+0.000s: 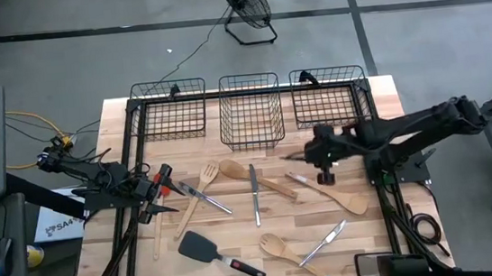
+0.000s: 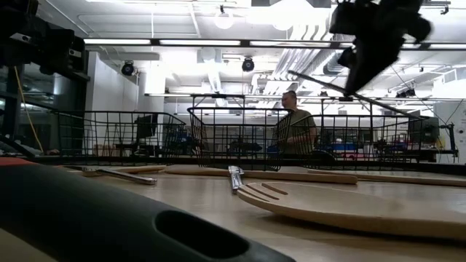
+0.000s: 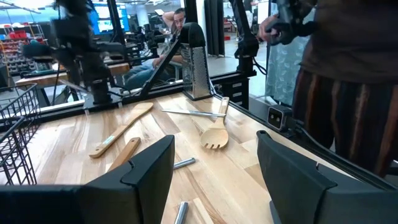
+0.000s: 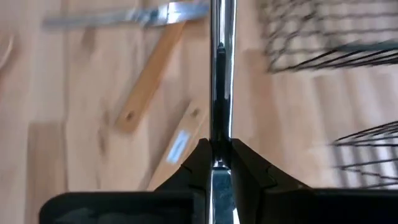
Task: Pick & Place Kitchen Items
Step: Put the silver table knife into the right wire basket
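My right gripper hovers over the table's right part, just before the right basket, shut on a silver metal utensil. In the low view the utensil shows as a thin slanting bar high above the tabletop. My left gripper is open and high over the table's left part, touching nothing. The red-headed spatula lies right below it, partly hidden by the arm. Wooden spoons, a wooden fork, a knife, a black turner and more cutlery lie flat on the table. My right gripper pinches the metal utensil's handle between its two fingers. The utensil runs along the fingers and sticks out ahead of them toward the table's left. It is lifted clear of the table and tilted. Which end it holds I cannot tell.
Three black wire baskets stand in a row along the far edge. A black frame borders the table. A fan stands on the floor beyond. People are in the room behind the table.
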`<state>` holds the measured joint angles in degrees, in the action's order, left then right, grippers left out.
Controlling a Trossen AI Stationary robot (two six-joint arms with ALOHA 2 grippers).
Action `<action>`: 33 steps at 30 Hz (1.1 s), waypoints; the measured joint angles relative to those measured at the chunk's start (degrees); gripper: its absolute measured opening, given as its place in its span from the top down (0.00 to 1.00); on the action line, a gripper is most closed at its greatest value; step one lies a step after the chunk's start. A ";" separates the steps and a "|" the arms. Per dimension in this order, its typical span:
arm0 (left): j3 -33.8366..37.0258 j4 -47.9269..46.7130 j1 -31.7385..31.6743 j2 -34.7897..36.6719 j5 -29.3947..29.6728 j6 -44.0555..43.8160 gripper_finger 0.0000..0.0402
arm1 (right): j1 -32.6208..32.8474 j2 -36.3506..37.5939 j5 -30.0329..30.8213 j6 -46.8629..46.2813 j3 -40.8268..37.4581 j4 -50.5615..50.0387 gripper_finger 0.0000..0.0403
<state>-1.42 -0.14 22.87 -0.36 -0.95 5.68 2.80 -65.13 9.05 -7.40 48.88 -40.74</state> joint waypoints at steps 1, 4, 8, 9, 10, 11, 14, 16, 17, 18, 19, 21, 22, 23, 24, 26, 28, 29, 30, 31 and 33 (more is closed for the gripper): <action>-0.01 0.00 0.02 0.02 0.00 -0.01 0.43 | -1.29 0.80 0.44 0.05 0.00 0.86 0.93; -0.01 -0.01 0.01 0.00 0.00 0.00 0.43 | -5.07 3.15 2.76 0.09 0.02 2.42 0.93; -0.01 0.00 0.00 0.01 0.00 0.01 0.43 | -10.04 5.06 5.26 1.34 0.04 4.51 0.93; 0.01 0.00 0.01 0.02 0.00 0.01 0.43 | -11.28 5.34 5.79 1.41 0.04 4.64 0.93; 0.00 0.00 0.02 0.01 0.00 -0.01 0.43 | -12.63 5.49 6.24 1.42 0.04 4.78 0.93; 0.00 0.00 0.02 0.02 0.00 0.00 0.43 | -13.88 5.51 6.79 1.44 0.04 5.17 0.93; 0.00 -0.01 0.01 0.00 0.00 0.01 0.43 | -17.34 5.51 8.67 1.37 0.04 6.28 0.93; 0.00 0.00 0.01 0.01 0.00 0.01 0.43 | -19.32 5.51 9.27 1.38 0.04 7.37 0.93; 0.00 -0.01 0.02 0.01 0.00 0.00 0.43 | -20.20 5.51 9.28 1.71 0.04 8.12 0.93; 0.00 0.00 0.01 0.02 0.00 0.01 0.43 | -21.07 5.49 9.28 2.52 0.04 8.78 0.93; 0.01 0.00 0.00 0.02 0.00 0.00 0.43 | -21.92 5.47 9.27 3.47 0.04 9.43 0.93; 0.01 0.00 0.02 0.00 0.00 -0.01 0.43 | -23.37 5.47 9.34 5.63 0.04 11.48 0.93; 0.00 0.00 0.02 0.00 0.00 -0.01 0.43 | -23.93 5.47 9.75 6.30 0.04 12.57 0.93; 0.00 0.00 0.00 0.01 0.00 0.00 0.43 | -24.35 5.47 10.52 6.62 0.04 13.74 0.93; 0.01 0.00 0.00 0.00 0.00 0.01 0.43 | -24.77 5.32 11.50 6.60 0.04 15.14 0.93; -0.01 0.00 0.01 0.01 0.00 -0.01 0.43 | -25.44 4.29 14.60 5.75 0.57 17.25 0.93; 0.00 0.00 0.02 0.02 0.00 -0.01 0.43 | -26.21 2.33 18.43 4.02 2.22 16.38 0.93; -0.01 0.00 0.00 0.00 0.00 -0.01 0.43 | -26.60 1.29 20.50 2.36 3.38 15.56 0.93; 0.00 0.00 0.02 0.00 0.00 0.00 0.43 | -27.10 0.20 22.27 0.16 4.70 14.54 0.93; 0.01 0.00 0.02 0.02 0.00 -0.01 0.43 | -27.70 -0.90 23.81 -2.33 6.21 13.08 0.93; -0.01 0.00 0.01 0.02 0.00 0.00 0.43 | -29.15 -3.11 25.22 -6.67 9.02 10.04 0.93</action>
<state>-1.43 -0.14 22.89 -0.34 -0.95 5.68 -26.35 -68.24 34.27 -14.06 57.90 -30.70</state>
